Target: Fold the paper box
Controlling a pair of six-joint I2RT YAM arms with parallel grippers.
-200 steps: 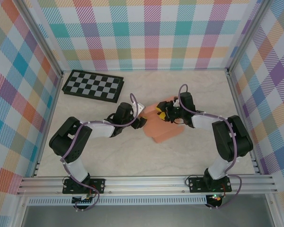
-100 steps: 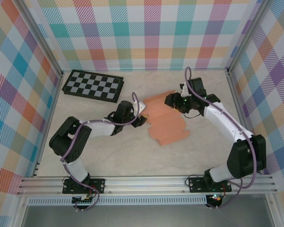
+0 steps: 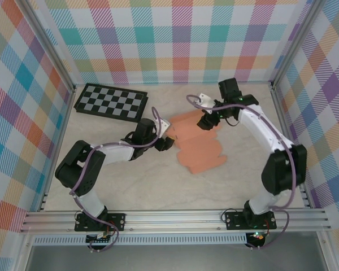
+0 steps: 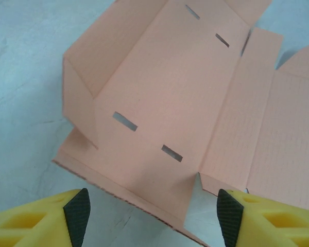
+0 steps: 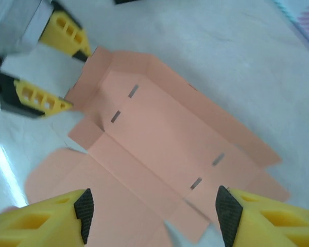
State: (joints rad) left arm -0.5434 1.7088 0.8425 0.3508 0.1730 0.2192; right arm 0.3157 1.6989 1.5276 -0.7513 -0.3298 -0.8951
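Right gripper (image 3: 207, 121) has let go of the paper box (image 3: 199, 144) and stands with its fingers spread wide, nothing between them. A second ago it was lower, over the sheet's far half with the arm's elbow tucked close to its base. The arm now reaches out long across the right side of the counter (image 3: 130, 180), its wrist bent back toward the left, and the gripper hangs over the sheet's far end. From the right wrist, the yellow fingers (image 5: 67, 221) frame the card from above without touching it.

The salmon sheet, bunched and partly lifted under that gripper before, now lies opened out near the middle of the counter, one long flap and a short end flap still raised along their creases.

Left gripper (image 3: 165, 141) has barely shifted. It sits low at the sheet's left edge, fingers parted and holding nothing, the card's near corner just ahead of them in the left wrist view. Its arm stays folded, forearm stretched rightward. The checkerboard (image 3: 110, 103) lies at the far left as before.
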